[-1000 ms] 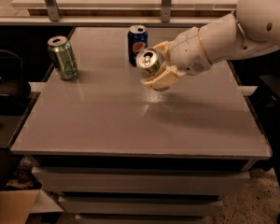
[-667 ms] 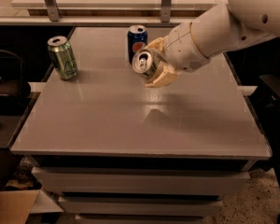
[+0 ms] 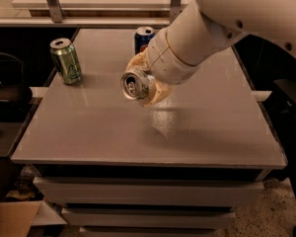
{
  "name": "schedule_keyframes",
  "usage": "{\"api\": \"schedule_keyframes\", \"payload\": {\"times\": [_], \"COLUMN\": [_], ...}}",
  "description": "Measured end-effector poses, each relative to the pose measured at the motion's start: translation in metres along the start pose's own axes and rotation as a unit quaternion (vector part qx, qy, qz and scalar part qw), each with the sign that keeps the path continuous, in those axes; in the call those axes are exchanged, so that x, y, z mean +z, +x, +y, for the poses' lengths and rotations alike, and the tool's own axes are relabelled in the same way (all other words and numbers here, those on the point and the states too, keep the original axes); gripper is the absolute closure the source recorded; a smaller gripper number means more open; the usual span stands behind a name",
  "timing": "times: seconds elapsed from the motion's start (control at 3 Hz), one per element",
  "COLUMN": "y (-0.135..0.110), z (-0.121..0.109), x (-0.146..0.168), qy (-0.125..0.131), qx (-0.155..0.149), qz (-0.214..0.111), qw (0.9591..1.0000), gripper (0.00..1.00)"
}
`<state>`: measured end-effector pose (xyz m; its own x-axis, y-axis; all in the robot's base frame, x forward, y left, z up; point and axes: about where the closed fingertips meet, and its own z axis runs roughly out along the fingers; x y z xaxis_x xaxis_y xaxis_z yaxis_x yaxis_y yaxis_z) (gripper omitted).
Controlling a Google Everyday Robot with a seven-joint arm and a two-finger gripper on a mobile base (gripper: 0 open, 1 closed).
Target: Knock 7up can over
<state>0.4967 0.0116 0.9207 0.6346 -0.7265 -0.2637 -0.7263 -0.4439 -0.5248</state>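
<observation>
Tan end effector (image 3: 146,81) was clamped around the silver-topped 7up can (image 3: 136,85), its long axis tipped near-horizontal, top facing the camera, apparently just above the grey table (image 3: 217,132)

I see my arm (image 3: 202,33) as a fat, smooth white shell in rounded segments, with a thin tan seam ringing the wrist and two small dark dots farther up from the 7up can (image 3: 134,84). Right at that can sits the gripper (image 3: 144,82), cream-tan, its chunky fingers (image 3: 158,94) closed around it.
</observation>
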Motion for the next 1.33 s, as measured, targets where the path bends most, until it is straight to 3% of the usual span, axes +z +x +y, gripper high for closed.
{"api": "schedule_keyframes", "payload": {"times": [0.33, 0.67, 1.33], "y": [-0.016, -0.023, -0.024], "z": [0.013, 0.021, 0.032], "x": [0.016, 0.036, 0.066], "qy": [-0.047, -0.089, -0.154], "qx": [-0.062, -0.093, -0.104], "qz": [0.023, 0.062, 0.114], "qw": [0.9967, 0.9898, 0.9759], "gripper": [1.0, 1.0, 1.0]}}
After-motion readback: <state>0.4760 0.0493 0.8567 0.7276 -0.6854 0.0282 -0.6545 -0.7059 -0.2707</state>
